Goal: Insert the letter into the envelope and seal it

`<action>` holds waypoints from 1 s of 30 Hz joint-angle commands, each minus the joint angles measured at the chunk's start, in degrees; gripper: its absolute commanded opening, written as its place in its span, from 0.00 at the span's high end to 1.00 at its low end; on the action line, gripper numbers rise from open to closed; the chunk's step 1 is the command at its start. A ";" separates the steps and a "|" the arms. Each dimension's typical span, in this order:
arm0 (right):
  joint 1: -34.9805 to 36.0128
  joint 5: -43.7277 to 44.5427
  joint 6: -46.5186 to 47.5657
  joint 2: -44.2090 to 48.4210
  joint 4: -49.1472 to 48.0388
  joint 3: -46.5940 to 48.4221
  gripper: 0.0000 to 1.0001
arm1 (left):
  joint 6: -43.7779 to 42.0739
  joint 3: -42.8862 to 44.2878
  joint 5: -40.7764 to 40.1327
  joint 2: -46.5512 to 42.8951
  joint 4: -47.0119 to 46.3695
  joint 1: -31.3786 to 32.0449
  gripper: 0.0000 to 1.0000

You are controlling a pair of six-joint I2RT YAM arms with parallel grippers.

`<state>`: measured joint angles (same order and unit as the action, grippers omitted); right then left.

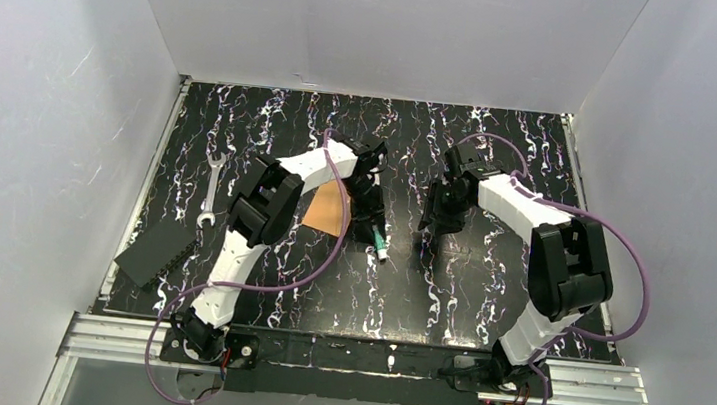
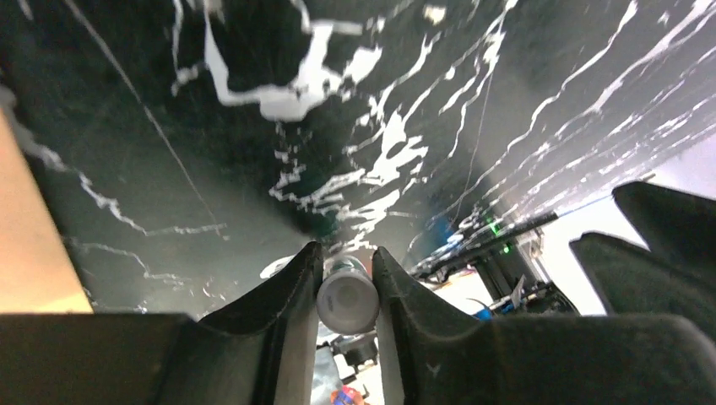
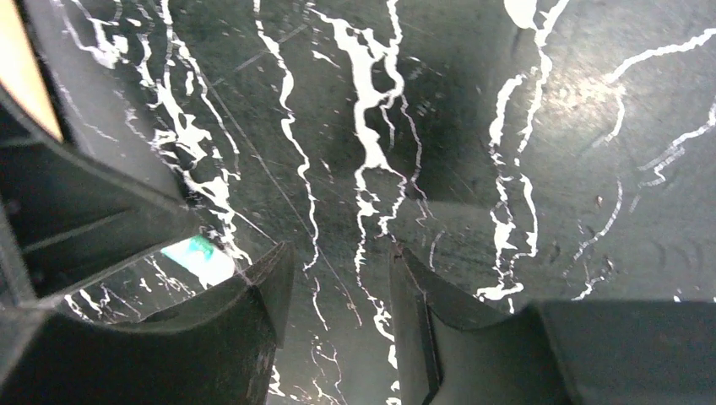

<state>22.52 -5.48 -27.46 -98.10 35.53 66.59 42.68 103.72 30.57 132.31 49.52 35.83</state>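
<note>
One envelope point(image 1: 325, 213) lies just beside the left end effector point(image 2: 346, 268).

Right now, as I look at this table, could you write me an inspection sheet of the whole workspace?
Surface: black marbled table with white veins.
Job's things: orange envelope by the left arm, partly hidden; letter not seen.
Clutter: wrench; dark flat slab at the left edge.
Grippers: left fingers shut on a green-and-white tube; right fingers apart, nothing between.
Cables: purple cables loop along both arms.
Surroundings: white walls on three sides.
</note>
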 commanded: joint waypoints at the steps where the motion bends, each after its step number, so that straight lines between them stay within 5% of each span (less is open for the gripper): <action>1: 0.15 -4.85 2.57 0.52 -4.02 -0.58 0.47 | 2.23 3.77 -4.44 1.45 3.39 0.33 0.70; 6: 0.33 -8.01 4.24 -3.07 -5.16 -1.42 0.49 | 3.69 4.10 -5.29 2.08 3.35 0.44 0.56; 13: 0.42 -10.14 5.49 -5.23 -5.93 -0.72 0.58 | 3.33 5.14 -5.88 -0.12 2.88 0.46 0.50; 21: 0.42 -6.89 5.62 -3.91 -4.62 1.31 0.55 | -2.16 5.14 -7.83 -9.59 1.53 0.35 0.37; 23: 0.42 -5.06 5.22 -2.56 -3.38 2.65 0.51 | -2.49 4.35 -13.26 -13.80 3.11 0.30 0.34; 24: 0.42 -4.04 4.85 -1.70 -2.18 3.43 0.48 | -2.50 3.42 -16.55 -16.72 4.07 0.29 0.16; 26: 0.42 -1.44 3.42 1.13 -0.37 4.65 0.43 | -2.96 -0.20 -23.33 -24.07 4.44 0.29 0.03; 30: 0.42 3.19 0.10 10.14 1.64 5.16 0.37 | -4.34 -8.69 -35.54 -41.28 4.21 0.28 0.02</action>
<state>22.81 -7.97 -24.12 -98.48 34.26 68.12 40.64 99.79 9.89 108.73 51.00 36.12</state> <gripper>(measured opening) 0.613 0.982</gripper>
